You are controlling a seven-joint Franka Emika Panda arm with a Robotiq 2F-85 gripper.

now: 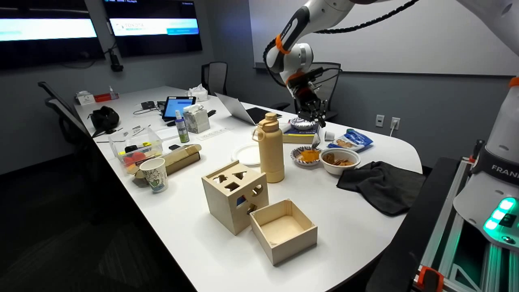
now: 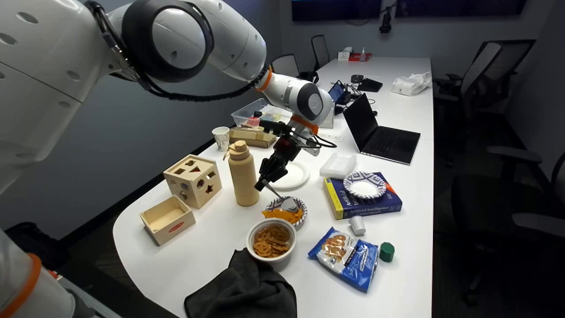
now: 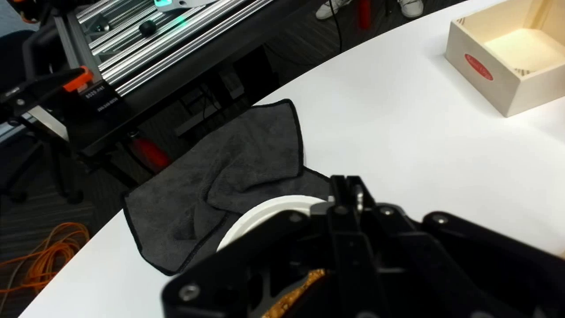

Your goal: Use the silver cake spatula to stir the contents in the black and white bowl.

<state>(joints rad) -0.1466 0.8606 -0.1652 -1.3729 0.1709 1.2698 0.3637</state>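
With the black-and-white bowl (image 2: 303,211) as clock centre in an exterior view, the wooden box (image 2: 165,235) stood at nine o'clock and the tan bottle (image 2: 245,181) near ten. At eleven hung the gripper (image 2: 263,182), its jaws clenched on the silver spatula (image 2: 288,203). The white bowl (image 2: 250,240) of brown snacks (image 2: 270,243) sat at seven, just beside the black-and-white bowl. The spatula slanted down over the black-and-white bowl, its blade right by the orange food (image 2: 282,215); I could not tell whether they touched. The blue bag (image 2: 346,258) lay at four, the book (image 2: 374,207) near three.
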